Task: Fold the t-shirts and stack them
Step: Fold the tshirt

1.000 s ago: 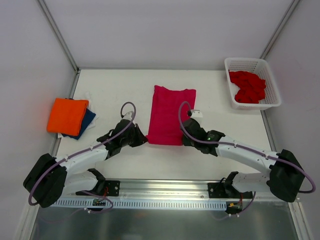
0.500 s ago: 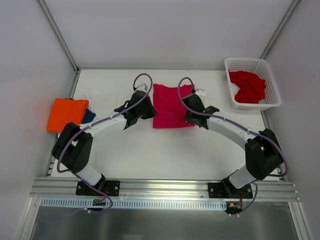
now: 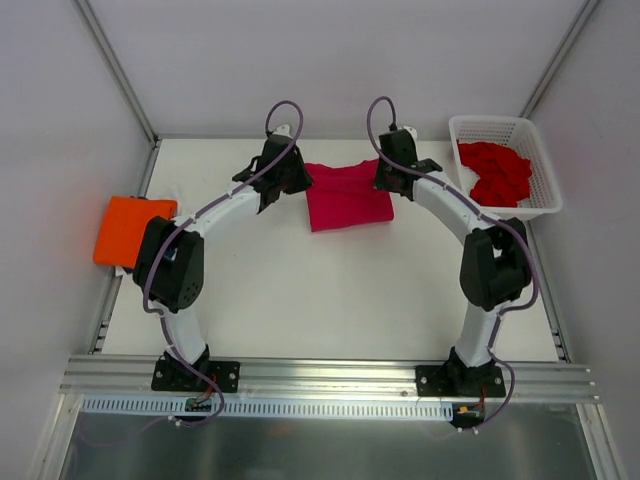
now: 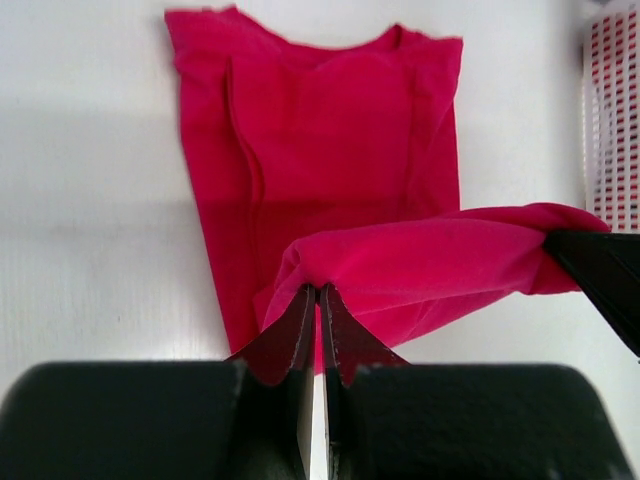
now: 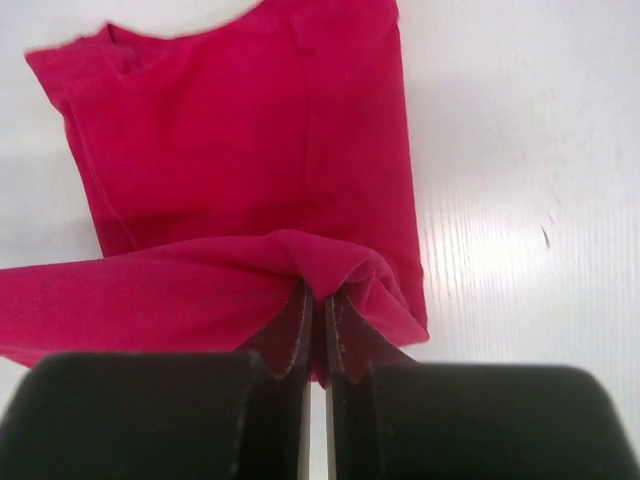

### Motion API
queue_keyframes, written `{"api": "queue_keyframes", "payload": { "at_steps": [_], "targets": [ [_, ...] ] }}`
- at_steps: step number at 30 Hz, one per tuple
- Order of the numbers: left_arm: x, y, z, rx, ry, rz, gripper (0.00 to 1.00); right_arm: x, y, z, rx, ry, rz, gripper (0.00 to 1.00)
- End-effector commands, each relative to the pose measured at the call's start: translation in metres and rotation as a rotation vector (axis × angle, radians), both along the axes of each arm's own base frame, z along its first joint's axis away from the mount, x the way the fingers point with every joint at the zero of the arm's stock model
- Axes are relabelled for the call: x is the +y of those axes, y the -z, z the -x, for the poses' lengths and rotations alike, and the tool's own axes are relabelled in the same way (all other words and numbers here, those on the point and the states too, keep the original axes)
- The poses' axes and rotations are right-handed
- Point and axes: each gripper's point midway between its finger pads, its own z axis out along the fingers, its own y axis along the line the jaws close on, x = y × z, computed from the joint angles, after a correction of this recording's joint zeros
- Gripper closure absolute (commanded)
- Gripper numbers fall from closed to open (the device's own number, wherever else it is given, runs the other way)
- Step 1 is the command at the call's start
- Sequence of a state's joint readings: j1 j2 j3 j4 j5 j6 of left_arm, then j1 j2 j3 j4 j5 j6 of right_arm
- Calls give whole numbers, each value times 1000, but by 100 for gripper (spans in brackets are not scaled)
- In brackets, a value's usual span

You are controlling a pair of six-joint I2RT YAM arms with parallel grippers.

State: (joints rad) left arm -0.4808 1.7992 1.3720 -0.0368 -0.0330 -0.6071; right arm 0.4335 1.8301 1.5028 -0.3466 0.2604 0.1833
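The crimson-pink t-shirt (image 3: 348,196) lies at the back middle of the table, its near hem lifted and carried over its upper part. My left gripper (image 3: 300,180) is shut on the hem's left corner (image 4: 318,285). My right gripper (image 3: 385,180) is shut on the hem's right corner (image 5: 320,290). The cloth hangs stretched between the two grippers above the shirt's collar end (image 4: 320,110), which lies flat in both wrist views (image 5: 230,130). A folded orange t-shirt (image 3: 133,228) sits at the left edge; the dark blue one under it is hidden by my left arm.
A white lattice basket (image 3: 500,130) at the back right holds red t-shirts (image 3: 496,173). The basket's edge shows at the right of the left wrist view (image 4: 610,120). Both arms reach far over the table toward the back wall.
Both grippers have carried the shirt's near hem from the table's middle toward the back, folding the shirt over itself. The visible shirt has become about half as long.
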Motion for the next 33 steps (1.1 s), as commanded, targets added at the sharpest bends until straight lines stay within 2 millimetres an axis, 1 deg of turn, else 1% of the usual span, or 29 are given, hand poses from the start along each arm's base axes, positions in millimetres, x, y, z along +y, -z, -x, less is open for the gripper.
{"api": "queue_keyframes", "payload": {
  "at_steps": [1,2,3,4,5,6,7,8,9,10,12,14,15,16,18,19,21,22,23,24,25,26,27,28,29,30,31,32,33],
  "targets": [
    [19,-2,-29,-5,-35,-55,100,-11,-3,-33,-8,-16,15,99],
    [24,-2,-36,-3,-46,-54,100,-8,-14,-46,-38,-20,4,100],
    [25,-8,-45,-17,-58,-51,100,-7,0,-54,-18,-23,12,99],
    [26,2,-50,2,-61,-60,100,-9,2,-63,-20,-23,7,100],
    [32,5,-57,5,-75,-61,100,-6,-10,-76,-50,-26,-11,100],
    [32,1,-65,-1,-80,-50,100,-5,-8,-84,-54,-30,-19,99],
    [33,14,-70,25,-81,-57,100,-3,11,-93,-20,-39,-28,99],
    [36,17,-74,32,-87,-53,100,-1,14,-99,-12,-43,-34,100],
    [38,14,-82,26,-95,-44,100,3,0,-113,-52,-48,-53,99],
    [39,26,-85,48,-98,-48,100,4,19,-120,-23,-51,-49,99],
    [44,28,-94,44,-112,-49,100,9,10,-137,-61,-59,-60,99],
    [44,43,-101,62,-111,-58,100,9,27,-148,-52,-55,-52,100],
    [42,37,-110,40,-104,-57,100,8,28,-152,-57,-51,-51,99],
    [44,51,-115,56,-103,-65,100,8,22,-159,-81,-47,-57,99],
    [41,47,-128,30,-89,-65,100,6,30,-164,-76,-38,-53,99],
    [41,60,-132,43,-83,-76,84,4,33,-164,-74,-33,-44,80],
    [26,49,-141,8,-12,-46,59,1,29,-166,-97,-26,-39,45],
    [21,60,-144,20,11,-43,11,-1,28,-165,-106,-24,-27,33],
    [16,58,-146,11,34,-38,1,-1,35,-162,-104,-27,-18,32],
    [13,50,-150,-11,43,-32,1,-2,19,-160,-135,-31,-21,22],
    [13,48,-151,-21,39,-38,1,-1,12,-161,-167,-38,-23,21],
    [12,43,-152,-37,41,-50,1,-5,18,-155,-153,-47,0,21],
    [13,37,-153,-51,38,-55,1,-6,-2,-151,-188,-48,4,20],
    [13,23,-152,-74,31,-53,1,-7,-11,-150,-211,-49,18,20],
    [12,22,-148,-77,33,-61,1,-10,-7,-142,-203,-64,47,20],
    [10,5,-145,-106,36,-56,1,-9,-29,-136,-240,-65,50,20],
    [9,-1,-143,-116,40,-55,1,-8,-37,-133,-264,-67,49,21],
    [4,1,-135,-108,49,-61,1,-9,-27,-123,-244,-72,58,21],
    [3,-10,-130,-124,47,-61,1,-5,-54,-117,-312,-73,43,21]
  ]
}}
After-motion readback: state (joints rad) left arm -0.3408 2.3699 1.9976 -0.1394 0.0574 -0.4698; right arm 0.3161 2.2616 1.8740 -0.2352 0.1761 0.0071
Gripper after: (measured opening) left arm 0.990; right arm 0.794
